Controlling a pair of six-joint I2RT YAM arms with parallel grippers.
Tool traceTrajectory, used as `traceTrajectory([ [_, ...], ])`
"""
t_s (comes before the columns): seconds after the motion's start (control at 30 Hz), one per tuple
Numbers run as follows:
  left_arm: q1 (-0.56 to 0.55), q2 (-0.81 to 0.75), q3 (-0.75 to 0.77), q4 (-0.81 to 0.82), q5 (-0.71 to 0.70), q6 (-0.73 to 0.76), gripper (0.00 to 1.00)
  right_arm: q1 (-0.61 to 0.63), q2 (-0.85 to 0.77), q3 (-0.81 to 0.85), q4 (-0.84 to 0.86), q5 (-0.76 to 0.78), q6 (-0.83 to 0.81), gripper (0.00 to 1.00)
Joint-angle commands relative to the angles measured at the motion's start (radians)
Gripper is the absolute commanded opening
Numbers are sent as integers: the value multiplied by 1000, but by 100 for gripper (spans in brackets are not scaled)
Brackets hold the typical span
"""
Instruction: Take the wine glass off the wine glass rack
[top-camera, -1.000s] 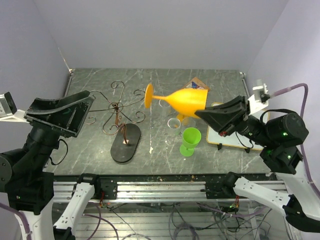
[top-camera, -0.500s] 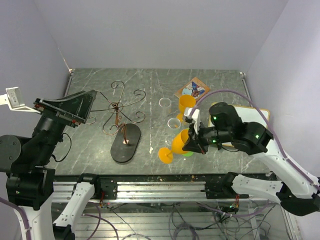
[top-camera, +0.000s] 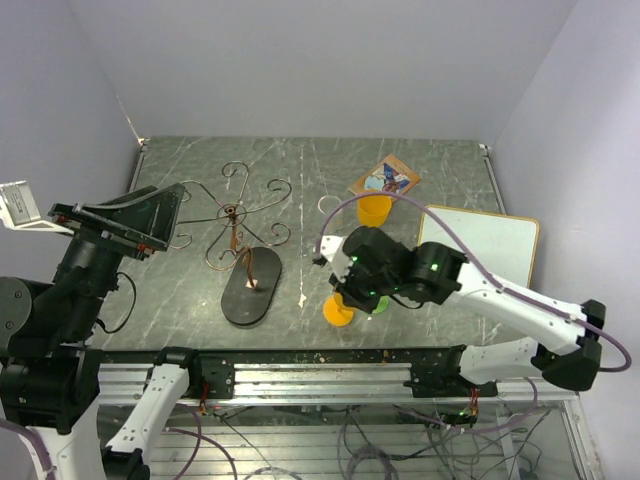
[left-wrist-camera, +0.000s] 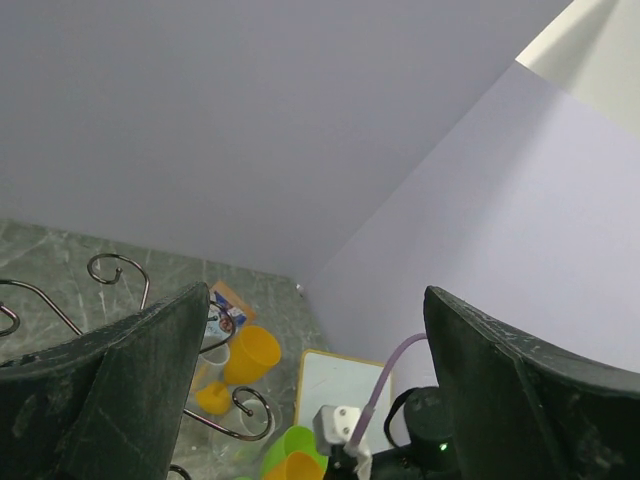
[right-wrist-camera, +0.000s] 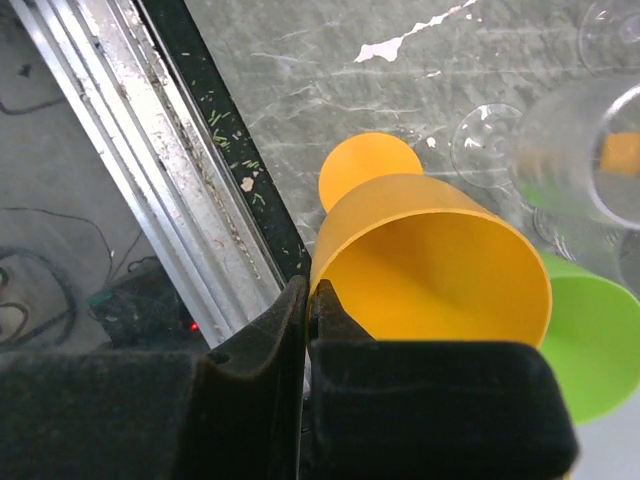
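Right of copper wire rack (top-camera: 248, 280): orange plastic wine glass (right-wrist-camera: 430, 250), rim pinched by right gripper (right-wrist-camera: 306, 292); left gripper (left-wrist-camera: 315, 292) spread wide, empty.

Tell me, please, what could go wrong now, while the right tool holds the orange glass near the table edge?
1. The right tool pinches only the thin rim of the orange wine glass, so the glass might slip or swing.
2. The glass is close to the table's near edge. If released there, it could tip off.
3. The green glass and the clear glass stand right beside it, and a sideways move may knock them.
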Motion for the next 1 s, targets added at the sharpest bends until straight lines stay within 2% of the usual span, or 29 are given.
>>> traceTrajectory([
  [0.0, 1, 19, 45, -48, -32, 56, 98, 56, 71, -2, 44, 125, 43, 0],
  [0.43, 1, 25, 108, -112, -58, 127, 98, 68, 140, -83, 118, 160, 76, 0],
  [0.53, 1, 29, 119, -121, -58, 136, 98, 69, 145, -80, 108, 177, 88, 12],
  [0.63, 1, 31, 124, -125, -59, 143, 98, 69, 114, -57, 92, 218, 100, 30],
  [0.8, 1, 38, 108, -130, -58, 147, 98, 66, 34, 39, 79, 281, 109, 55],
  [0.9, 1, 53, 105, -135, -60, 154, 97, 51, -20, 94, 96, 356, 114, 71],
  [0.97, 1, 70, 109, -143, -68, 169, 97, 0, -68, 118, 136, 437, 127, 82],
])
